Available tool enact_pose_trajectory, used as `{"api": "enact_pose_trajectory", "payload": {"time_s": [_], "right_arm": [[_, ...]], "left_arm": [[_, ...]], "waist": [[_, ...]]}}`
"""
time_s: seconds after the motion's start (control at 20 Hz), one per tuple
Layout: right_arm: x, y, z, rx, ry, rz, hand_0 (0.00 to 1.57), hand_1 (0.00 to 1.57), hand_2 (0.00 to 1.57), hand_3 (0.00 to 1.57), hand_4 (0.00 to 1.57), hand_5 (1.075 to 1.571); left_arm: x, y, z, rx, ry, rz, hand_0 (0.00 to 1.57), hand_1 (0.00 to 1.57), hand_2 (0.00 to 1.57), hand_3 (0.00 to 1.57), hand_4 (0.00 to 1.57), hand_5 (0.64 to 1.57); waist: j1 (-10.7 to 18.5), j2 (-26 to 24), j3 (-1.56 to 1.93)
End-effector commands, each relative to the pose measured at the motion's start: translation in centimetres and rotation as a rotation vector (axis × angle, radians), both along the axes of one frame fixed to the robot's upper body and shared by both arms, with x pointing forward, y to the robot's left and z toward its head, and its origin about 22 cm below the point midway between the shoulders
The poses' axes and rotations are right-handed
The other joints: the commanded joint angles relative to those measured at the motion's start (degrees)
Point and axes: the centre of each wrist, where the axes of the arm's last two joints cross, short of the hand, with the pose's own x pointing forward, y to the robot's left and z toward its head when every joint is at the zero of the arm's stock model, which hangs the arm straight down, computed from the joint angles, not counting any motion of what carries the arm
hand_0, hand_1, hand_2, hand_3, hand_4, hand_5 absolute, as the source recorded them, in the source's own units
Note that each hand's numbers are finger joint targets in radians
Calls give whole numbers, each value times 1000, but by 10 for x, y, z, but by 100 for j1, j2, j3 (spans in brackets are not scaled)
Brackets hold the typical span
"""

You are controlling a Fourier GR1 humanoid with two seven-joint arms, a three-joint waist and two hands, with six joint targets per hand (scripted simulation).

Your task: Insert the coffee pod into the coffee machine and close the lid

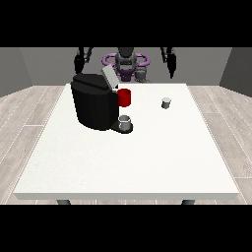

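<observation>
A black coffee machine (94, 106) stands on the left half of the white table (128, 157), its grey lid (108, 76) tilted up and open. A red part (124, 97) sticks out at its right side, and a grey cup (125, 122) sits on its base. The small grey coffee pod (166, 103) stands alone on the table, to the right of the machine. Both hands hang raised behind the table's far edge: the hand at the view's left (78, 64) and the hand at the view's right (172, 63). Neither touches anything.
The robot's torso (126, 61) with purple rings is behind the far edge. Grey walls and a wood floor surround the table.
</observation>
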Motion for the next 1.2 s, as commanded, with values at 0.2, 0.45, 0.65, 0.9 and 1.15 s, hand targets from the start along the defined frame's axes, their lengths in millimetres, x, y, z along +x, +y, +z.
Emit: {"api": "enact_pose_trajectory", "payload": {"time_s": [0.2, 0.45, 0.65, 0.9, 1.15], "right_arm": [[-9, -11, -15, -10, 57, -16, 0, 0, 0, 0, 128, 1571], [10, 3, 7, 53, -163, -142, 0, 0, 0, 0, 94, 1571], [9, 16, -2, 47, -179, -105, 0, 0, 0, 0, 267, 1571], [10, 27, 11, 48, -201, -37, 0, 0, 0, 0, 174, 1571], [36, 22, 31, 91, -251, -52, 0, 0, 0, 0, 192, 1571]], "left_arm": [[-23, 3, -7, -9, -77, -117, 0, 0, 0, 0, 213, 1571], [1, 60, 9, 175, -84, -99, 0, 0, 0, 0, 0, 1571], [26, 84, 29, 172, -35, -75, 0, 0, 0, 0, 0, 1571], [46, 103, 26, 228, 27, -65, 0, 0, 0, 0, 0, 1571], [63, 81, 8, 232, 82, -49, 0, 0, 0, 0, 0, 1571]], "waist": [[258, -299, 49], [-120, 101, 49], [-266, 351, 49], [-624, 603, 48], [-553, 899, 48]]}}
